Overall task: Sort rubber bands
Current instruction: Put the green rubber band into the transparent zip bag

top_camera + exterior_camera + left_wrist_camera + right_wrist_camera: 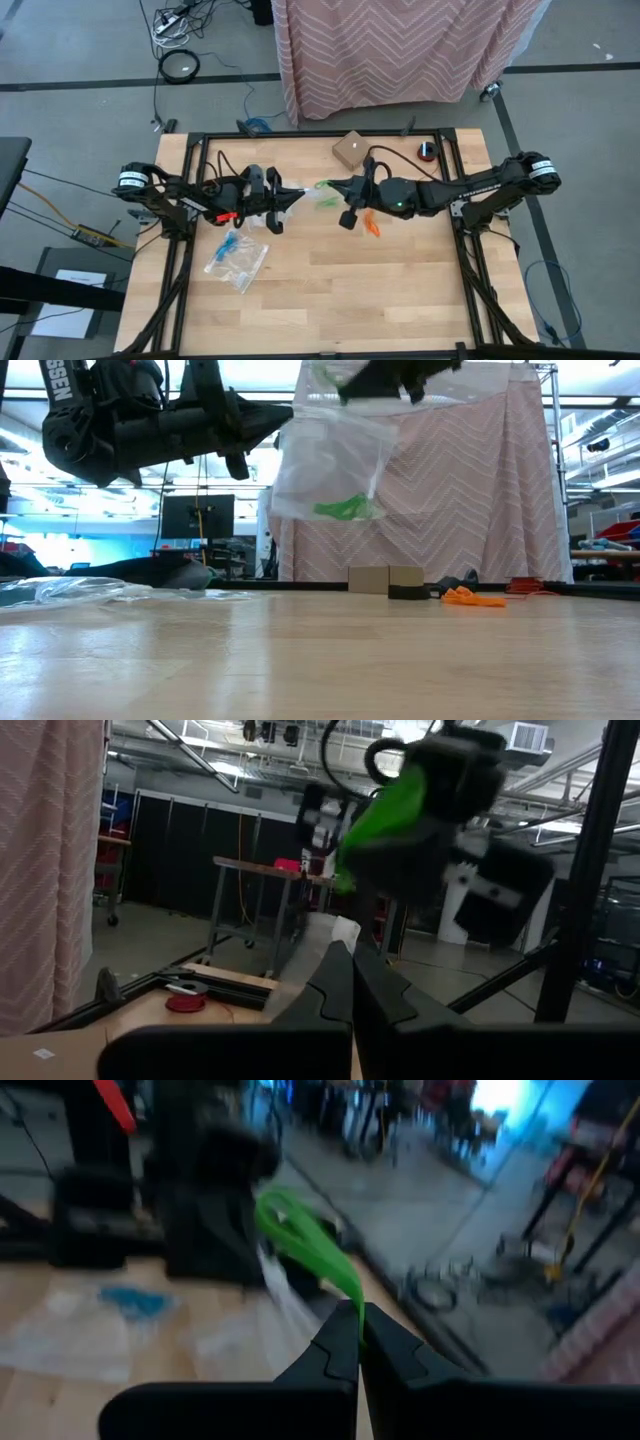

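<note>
Three clear zip bags that we can count: one hangs in the air (325, 465) with green rubber bands (342, 509) inside, pinched by the clenched left gripper (290, 200), while the right gripper (333, 186) holds a green band; the others lie flat, one with blue bands (231, 243); orange bands (371, 225) sit loose on the table (400, 290); a small box (350, 149) is behind.

Green rubber bands (345, 509) are seen in a clear bag (325, 465). Orange bands (370, 226) and blue bands (232, 243) are seen on the light wooden table (400, 290). A pink zigzag cloth (400, 45) is hung far behind.
</note>
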